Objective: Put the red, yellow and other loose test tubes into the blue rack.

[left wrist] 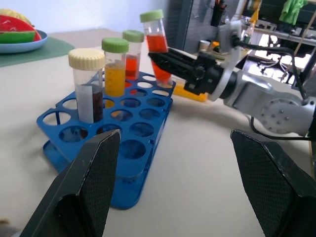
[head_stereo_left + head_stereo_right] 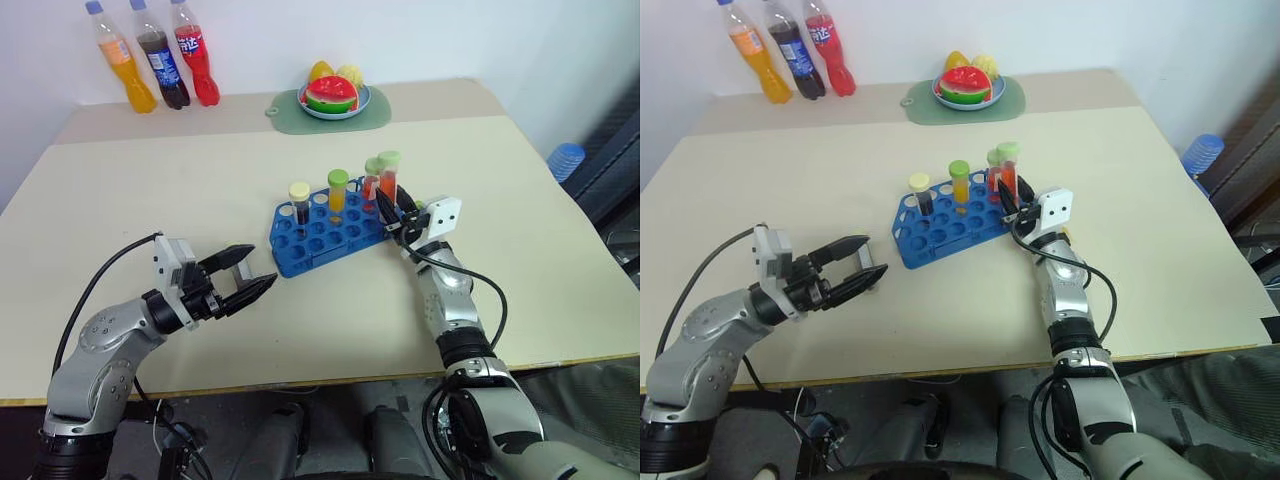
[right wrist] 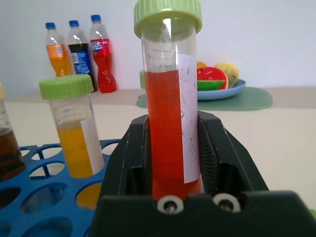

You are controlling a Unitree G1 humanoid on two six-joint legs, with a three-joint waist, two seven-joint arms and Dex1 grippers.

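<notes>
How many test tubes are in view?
4. Three stand in the rack: a cream-capped dark tube, a yellow tube and a red tube. The right end effector grips another red tube at the rack's far corner.

Beige table [image 2: 200, 200] bears blue rack [image 2: 325, 235], bottles [image 2: 160, 62], mat [image 2: 330, 112].
</notes>
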